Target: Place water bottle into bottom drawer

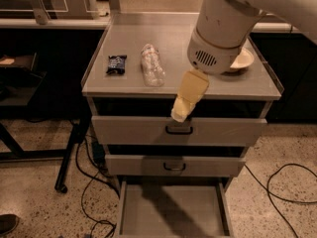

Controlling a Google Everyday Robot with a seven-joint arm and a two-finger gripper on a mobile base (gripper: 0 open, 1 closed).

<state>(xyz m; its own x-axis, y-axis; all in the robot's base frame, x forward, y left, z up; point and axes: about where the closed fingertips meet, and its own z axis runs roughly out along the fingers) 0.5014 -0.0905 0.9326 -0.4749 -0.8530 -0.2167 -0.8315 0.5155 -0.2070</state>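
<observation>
Water bottle (152, 65) just left of jaws

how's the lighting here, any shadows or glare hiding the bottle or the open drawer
Camera view: dim warm light; the small clear crinkled plastic water bottle shows pale glints on the grey cabinet top. Same view: a dark shadow crosses the floor of the open grey metal bottom drawer. The yellowish gripper hangs before the top drawer's front, right of the bottle.
</observation>
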